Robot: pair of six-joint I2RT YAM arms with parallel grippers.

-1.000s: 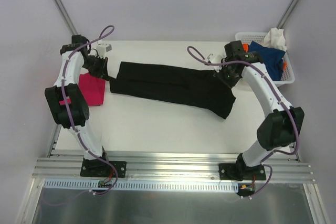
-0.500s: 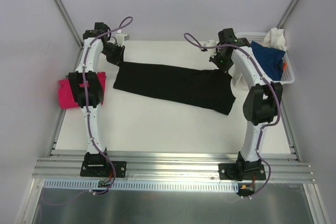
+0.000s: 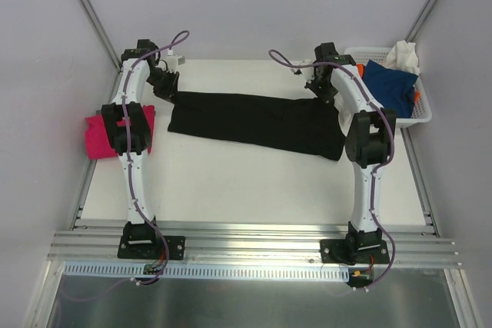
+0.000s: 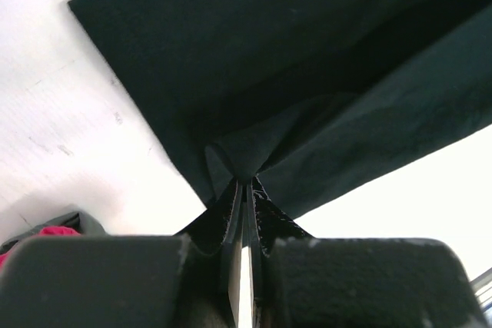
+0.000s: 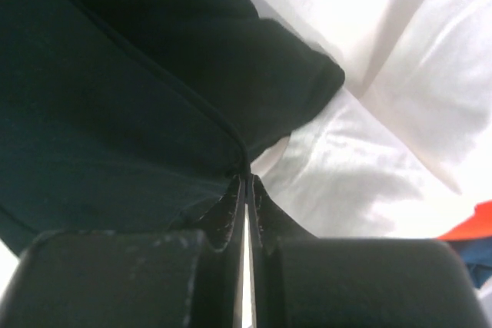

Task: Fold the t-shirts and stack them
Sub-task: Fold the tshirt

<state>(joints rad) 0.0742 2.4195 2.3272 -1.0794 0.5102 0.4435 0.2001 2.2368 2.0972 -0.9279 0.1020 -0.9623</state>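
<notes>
While both arms reach toward the far side of the table (image 3: 231,182), you have the left gripper (image 3: 167,90) and the right gripper (image 3: 323,91) each pinched shut on the black t-shirt (image 3: 254,122). The shirt lies in a long band across the table between them.

The overhead view shows you the pink t-shirt (image 3: 96,136) at the table's left edge, partly behind the left arm. It also shows the white basket (image 3: 421,117) at far right holding the blue t-shirt (image 3: 388,86), with a white one (image 3: 403,55) draped over its rim.

The left wrist view shows the jaws meeting on a bunched fold of black cloth (image 4: 307,51). The right wrist view shows them closed on a hemmed edge (image 5: 100,113), with a pale creased surface (image 5: 384,136) beyond; cloth or table, you cannot tell.
</notes>
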